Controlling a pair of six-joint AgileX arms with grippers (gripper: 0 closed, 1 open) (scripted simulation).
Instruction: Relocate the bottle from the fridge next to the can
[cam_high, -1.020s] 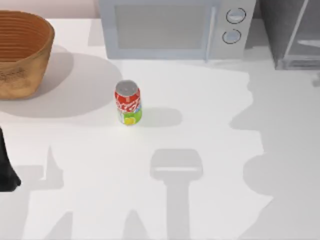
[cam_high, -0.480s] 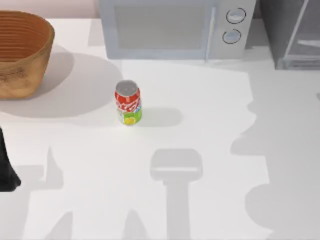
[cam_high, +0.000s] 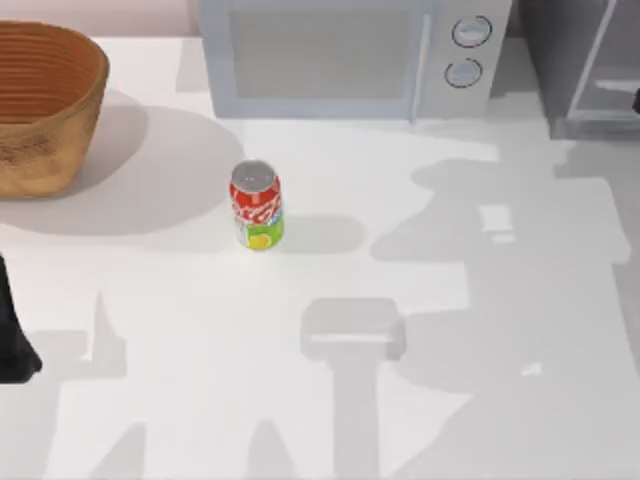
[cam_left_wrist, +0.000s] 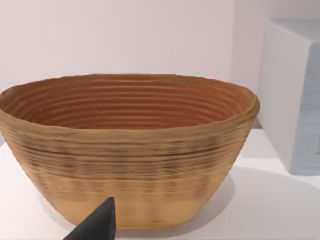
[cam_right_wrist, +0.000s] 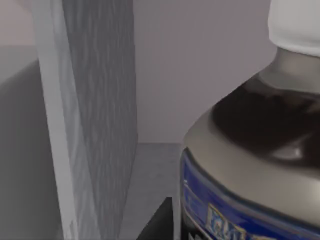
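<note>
Inside the fridge (cam_right_wrist: 95, 110), right gripper's finger tip (cam_right_wrist: 161, 222) sits just beside the bottle (cam_right_wrist: 250, 165); grip state can't be told (left arm parked at table's left edge). Can (cam_high: 256, 205) stands mid-table. Risk: bottle clips the fridge wall and tips.

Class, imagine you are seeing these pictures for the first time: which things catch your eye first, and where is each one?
The red can stands alone and upright on the white table, in front of the white microwave. A big woven basket sits at the table's far left. In the right wrist view, the dark bottle with its white cap looms close beside the fridge wall.
</note>
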